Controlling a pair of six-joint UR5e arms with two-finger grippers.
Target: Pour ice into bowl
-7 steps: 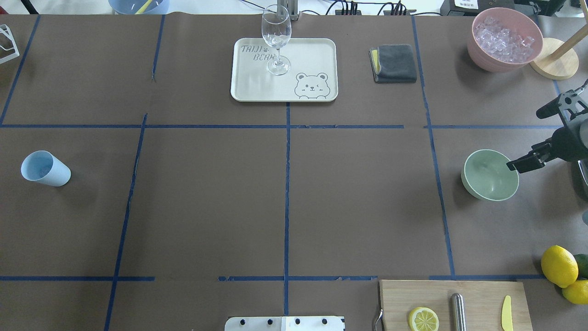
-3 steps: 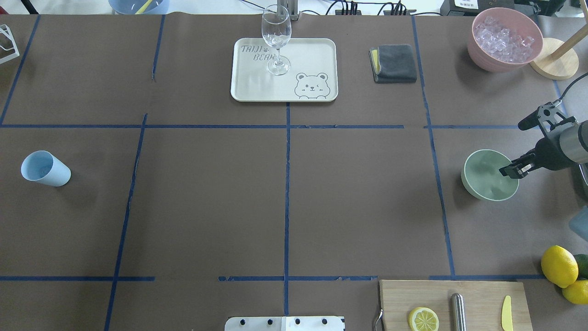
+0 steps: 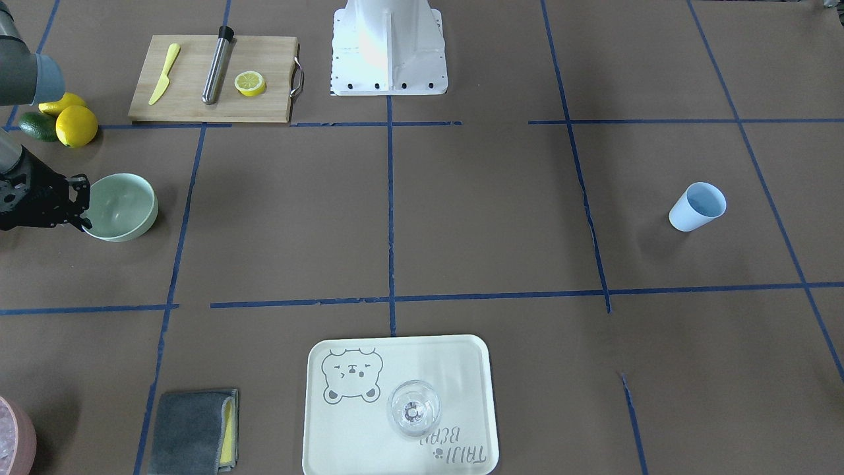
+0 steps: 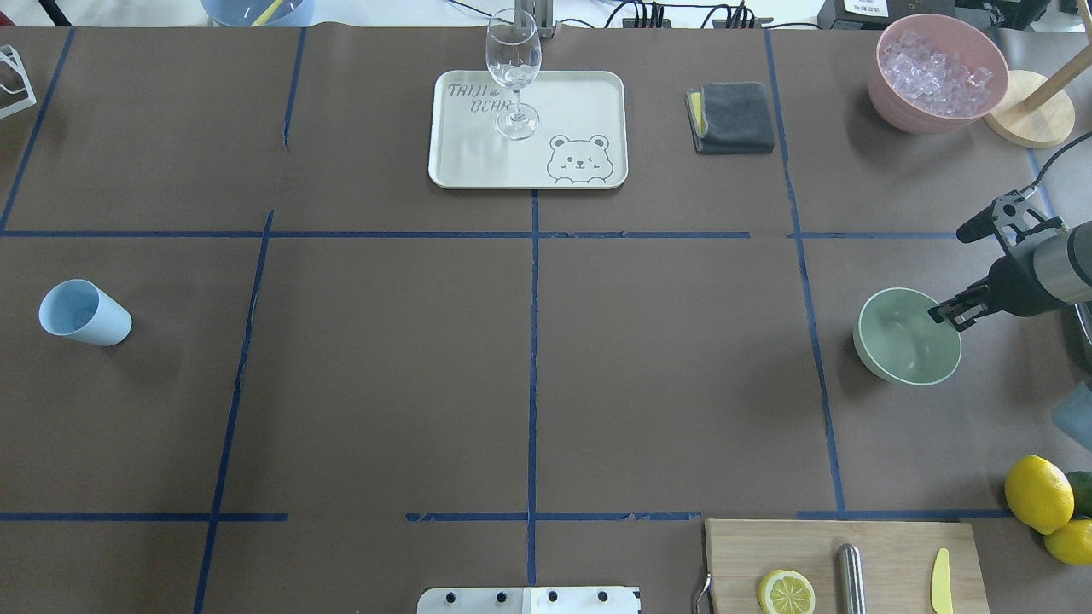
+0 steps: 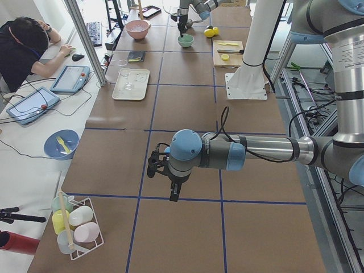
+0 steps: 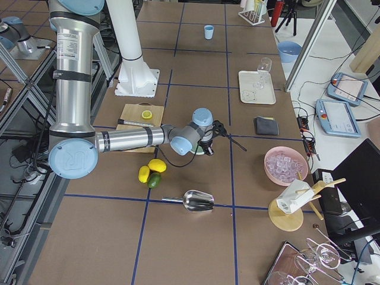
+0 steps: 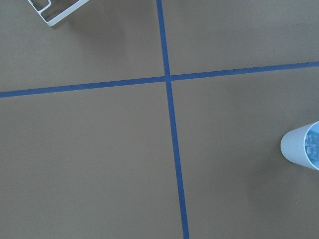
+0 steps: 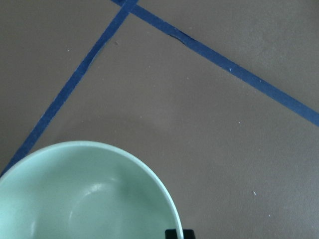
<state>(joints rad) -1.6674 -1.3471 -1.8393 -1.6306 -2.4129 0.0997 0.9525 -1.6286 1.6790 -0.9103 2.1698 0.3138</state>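
Observation:
The mint-green bowl (image 4: 907,335) stands empty at the table's right side, and also shows in the front-facing view (image 3: 122,206) and the right wrist view (image 8: 84,194). My right gripper (image 4: 951,314) is shut on the bowl's right rim; two black fingertips show at the rim. The pale blue cup (image 4: 84,312) stands far left. In the left wrist view the cup (image 7: 299,149) is cut by the frame edge, with small glassy ice bits (image 7: 314,143) inside. My left gripper (image 5: 154,168) shows only in the exterior left view, so I cannot tell its state.
A pink container of crushed-looking ice (image 4: 937,72) stands far right at the back. A tray (image 4: 580,102) holds a wine glass (image 4: 513,72). A grey cloth (image 4: 731,117), lemons (image 4: 1038,493), a cutting board (image 4: 887,546) and a metal scoop (image 6: 199,200) are around.
My right gripper came down onto the bowl's right rim and closed on it. The bowl has shifted a little toward the robot.

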